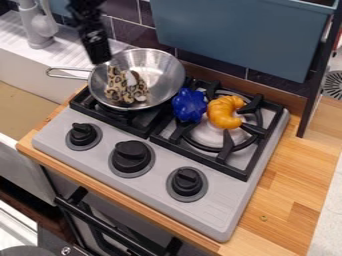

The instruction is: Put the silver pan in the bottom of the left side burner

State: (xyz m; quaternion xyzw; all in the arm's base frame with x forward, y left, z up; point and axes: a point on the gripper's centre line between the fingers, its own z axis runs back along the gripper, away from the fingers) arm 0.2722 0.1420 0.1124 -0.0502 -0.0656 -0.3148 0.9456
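The black gripper point(99, 49) hangs down from the top left, over the left edge of the silver pan point(157, 70) near its handle. The pan lies over the upper part of the left burner point(81, 101), its wire handle pointing left over the sink's edge. Inside the pan is a leopard-print item point(119, 88) with a small whitish part. The pan covers much of that burner, and whether the gripper touches its rim I cannot tell.
A blue spiky object point(190, 105) and an orange croissant-shaped toy point(225, 112) sit on the right burner. Three black knobs line the stove's front point(220, 215). Behind stands a tiled wall with a blue-grey panel point(234, 35); the sink and faucet point(37, 25) are at left.
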